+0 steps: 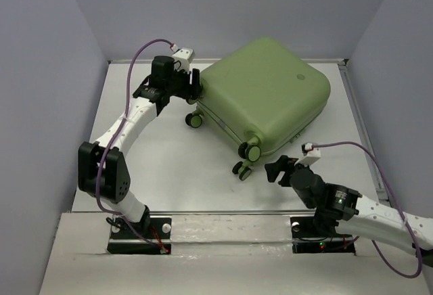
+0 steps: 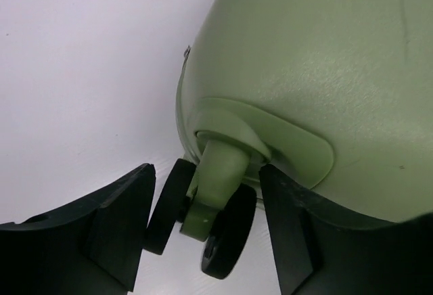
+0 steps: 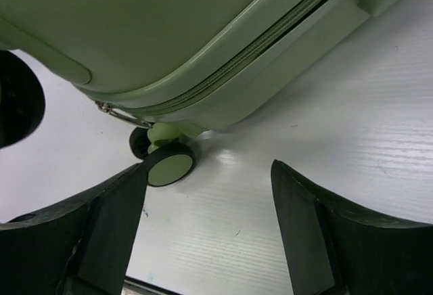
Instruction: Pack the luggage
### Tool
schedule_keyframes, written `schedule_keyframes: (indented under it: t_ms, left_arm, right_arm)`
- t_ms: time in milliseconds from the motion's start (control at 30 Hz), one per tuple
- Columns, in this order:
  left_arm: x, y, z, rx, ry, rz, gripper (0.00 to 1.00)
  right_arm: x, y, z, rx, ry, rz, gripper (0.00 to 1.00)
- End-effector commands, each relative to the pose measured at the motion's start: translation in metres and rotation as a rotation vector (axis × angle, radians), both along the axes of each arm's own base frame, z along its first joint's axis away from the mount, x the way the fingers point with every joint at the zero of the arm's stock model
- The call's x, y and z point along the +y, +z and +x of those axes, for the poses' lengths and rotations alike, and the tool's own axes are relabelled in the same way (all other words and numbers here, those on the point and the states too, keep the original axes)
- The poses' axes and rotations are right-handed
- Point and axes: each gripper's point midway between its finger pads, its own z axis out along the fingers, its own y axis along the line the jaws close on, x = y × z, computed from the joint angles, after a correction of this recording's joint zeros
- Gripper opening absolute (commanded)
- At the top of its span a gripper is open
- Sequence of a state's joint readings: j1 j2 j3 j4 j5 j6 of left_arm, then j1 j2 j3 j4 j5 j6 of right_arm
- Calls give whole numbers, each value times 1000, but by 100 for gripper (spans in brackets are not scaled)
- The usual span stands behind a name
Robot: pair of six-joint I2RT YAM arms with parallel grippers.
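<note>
Closed luggage (image 1: 267, 95) lay flat on white desk (image 1: 169, 166), left fingers (image 2: 108, 234) spread around corner wheel (image 2: 220, 224), right fingers (image 3: 101, 234) spread, near wheel (image 3: 169, 166) just ahead.

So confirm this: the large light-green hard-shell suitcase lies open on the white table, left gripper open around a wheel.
Wrong on one point: the large light-green hard-shell suitcase lies closed, not open, as the top external view shows. The left gripper is indeed open around a wheel, on the white table.
</note>
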State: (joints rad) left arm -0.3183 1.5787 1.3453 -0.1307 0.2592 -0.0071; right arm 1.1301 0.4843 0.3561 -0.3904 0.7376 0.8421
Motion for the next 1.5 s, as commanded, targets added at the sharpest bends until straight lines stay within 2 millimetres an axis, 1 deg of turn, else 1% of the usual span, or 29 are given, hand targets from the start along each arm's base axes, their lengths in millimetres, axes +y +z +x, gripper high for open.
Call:
schedule_keyframes:
  t_ms: [0,100,133,167,200,267,300,367,467,500,533,567,633,667,733,800,867,900,933,967,1000,1067,1100,1133,1167,1233,1267,1367,1467]
  left_arm:
    - [-1,3,-2,-6,-46,34,68]
    - [-5,7,-1,-14,-65,22,60]
    - [-6,6,-1,-11,-74,20,58]
    - [-9,3,0,-1,-86,12,53]
    - [-11,4,1,-2,-90,6,45]
    - [-15,0,4,9,-99,0,45]
    - [-17,-1,6,11,-104,-7,44]
    - [-20,-5,7,16,-114,-19,40]
    - [-27,-12,5,35,-142,-43,22]
    - [-29,-15,5,43,-148,-45,6]
    - [-30,-18,4,55,-149,-45,6]
    - [-32,-22,1,69,-151,-46,6]
    - [-32,-26,-3,102,-123,-52,6]
    - [-33,-24,-8,101,-115,-50,6]
    - [-36,-32,-23,134,-113,-46,6]
    - [-40,-39,-45,157,-99,-34,6]
    - [-41,-33,-61,151,-84,-38,6]
    - [-44,-43,-75,181,-91,-29,6]
    - [-44,-34,-83,166,-93,-49,6]
    - [-43,-44,-94,199,-92,-60,6]
    - [-43,-44,-100,203,-96,-72,6]
    - [-42,-42,-119,210,-109,-111,6]
    - [-42,-33,-121,189,-120,-126,6]
    - [-40,-39,-129,210,-112,-143,6]
    - [-41,-37,-142,211,-136,-174,6]
    - [-45,-28,-154,211,-154,-241,6]
    - [-46,-16,-163,194,-178,-283,6]
    - [-49,-4,-181,190,-202,-383,6]
    - [-49,3,-189,190,-205,-432,6]
  right_arm:
    - [-19,25,17,-73,-105,-10,77]
    - [-36,39,32,-93,-178,-46,63]
    - [-40,42,37,-94,-194,-59,52]
    - [-48,46,45,-91,-219,-83,46]
    - [-49,43,53,-78,-230,-110,38]
    - [-59,39,67,-51,-243,-133,30]
    - [-59,41,75,-55,-240,-136,22]
    - [-63,40,84,-50,-241,-118,16]
    - [-80,43,102,-43,-266,-92,15]
    - [-88,45,109,-37,-276,-70,15]
    - [-91,45,114,-31,-274,-62,14]
    - [-84,47,123,-22,-228,-37,14]
    - [-90,53,140,-38,-233,-8,13]
    - [-84,49,150,-13,-201,-3,13]
    - [-71,59,168,-50,-152,15,13]
    - [-45,62,187,-32,-25,44,13]
    - [-19,85,199,-88,108,97,11]
    - [-10,82,207,-81,147,111,11]
    - [-2,90,212,-106,188,129,10]
    - [14,109,215,-136,264,150,10]
    - [24,113,216,-141,306,154,10]
    - [46,112,220,-126,402,160,10]
    - [48,116,224,-130,412,160,10]
    - [50,129,230,-155,419,161,10]
    - [52,126,234,-141,424,163,13]
    - [53,137,241,-146,426,149,29]
    - [53,135,245,-139,424,133,37]
    - [48,133,243,-112,415,92,59]
    - [32,133,225,-124,364,38,63]
